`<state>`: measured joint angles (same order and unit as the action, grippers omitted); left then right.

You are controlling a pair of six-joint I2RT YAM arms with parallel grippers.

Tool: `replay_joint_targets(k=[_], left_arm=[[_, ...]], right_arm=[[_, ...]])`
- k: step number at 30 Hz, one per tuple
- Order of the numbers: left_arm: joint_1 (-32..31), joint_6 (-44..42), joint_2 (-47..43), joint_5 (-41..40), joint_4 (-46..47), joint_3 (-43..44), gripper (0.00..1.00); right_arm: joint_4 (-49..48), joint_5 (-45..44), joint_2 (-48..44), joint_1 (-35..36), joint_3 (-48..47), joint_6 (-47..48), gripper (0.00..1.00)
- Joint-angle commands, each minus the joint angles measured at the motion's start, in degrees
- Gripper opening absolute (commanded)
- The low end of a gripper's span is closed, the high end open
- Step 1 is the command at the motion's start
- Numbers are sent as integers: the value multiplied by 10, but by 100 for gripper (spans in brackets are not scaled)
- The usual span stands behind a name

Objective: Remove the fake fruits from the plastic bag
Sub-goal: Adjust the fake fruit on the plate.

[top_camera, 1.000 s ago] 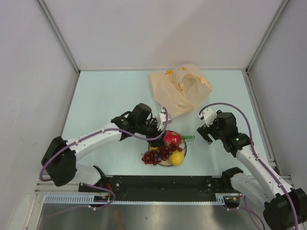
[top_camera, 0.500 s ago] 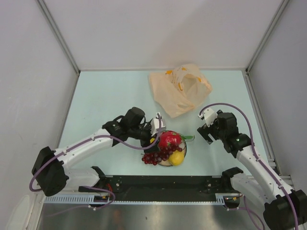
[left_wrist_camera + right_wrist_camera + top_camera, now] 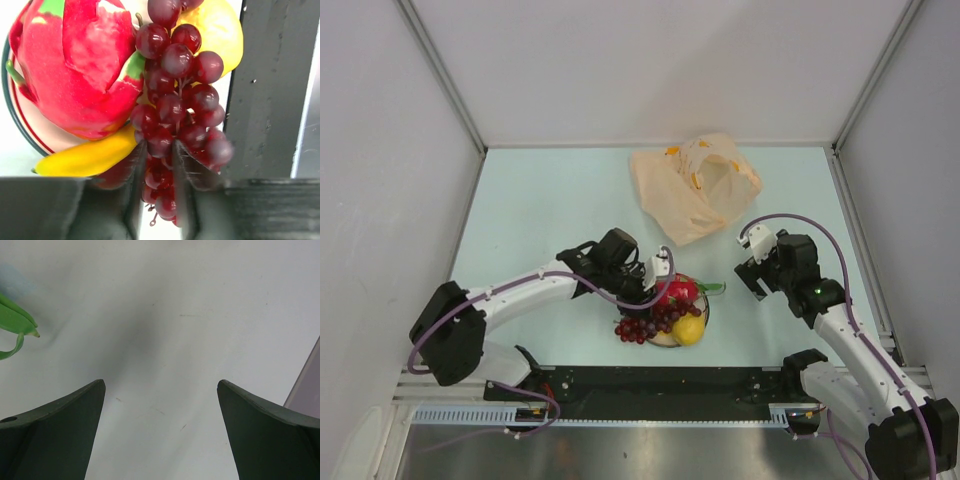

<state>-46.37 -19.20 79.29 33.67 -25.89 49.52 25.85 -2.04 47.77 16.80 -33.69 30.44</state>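
The fake fruits lie heaped on a small plate [image 3: 706,309] near the table's front. They are a red dragon fruit [image 3: 678,291] [image 3: 75,65], a lemon [image 3: 688,331] [image 3: 220,30], a banana [image 3: 85,157] and a dark grape bunch [image 3: 642,325] [image 3: 175,110]. My left gripper [image 3: 655,292] [image 3: 157,150] reaches in from the left. Its fingers press on grapes at the near end of the bunch. The plastic bag [image 3: 695,187] lies crumpled at the back with no fruit showing in it. My right gripper [image 3: 752,275] [image 3: 161,390] hangs open over bare table right of the plate, holding nothing.
The plate's rim [image 3: 20,135] shows under the dragon fruit. Green leaf tips [image 3: 12,322] of the dragon fruit poke toward the right gripper. The black base rail [image 3: 660,385] [image 3: 270,100] runs just in front of the plate. White walls enclose the table on three sides.
The left gripper shifted slightly left at the plate, then back and lower. Its jaws widened and then narrowed onto the grapes. The right arm and the bag stayed put.
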Motion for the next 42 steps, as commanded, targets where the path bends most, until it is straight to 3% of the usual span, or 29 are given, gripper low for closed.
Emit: replay_joint_targets(k=[1,2,5,14,27,33,42], left_arm=[[-3,-26,16,23,-14,39,21],[-3,-27,13,36,-15,43,10],[-2,-24,-5,55,-7,45,0],[-2,-10,-29,98,0,93,0],[-3,-13,43,76,7,119,2],[-3,1,54,72,5,127,21],[-2,17,37,48,4,139,63]], right_arm=[[-14,7,1,-2,-10,-5,100],[-14,7,2,-3,-10,-4,100],[-21,9,7,-3,-9,-2,100],[-33,11,20,-2,-8,2,100],[-34,10,12,2,7,10,100],[-36,9,2,2,18,11,100],[-59,-2,3,3,21,9,100]])
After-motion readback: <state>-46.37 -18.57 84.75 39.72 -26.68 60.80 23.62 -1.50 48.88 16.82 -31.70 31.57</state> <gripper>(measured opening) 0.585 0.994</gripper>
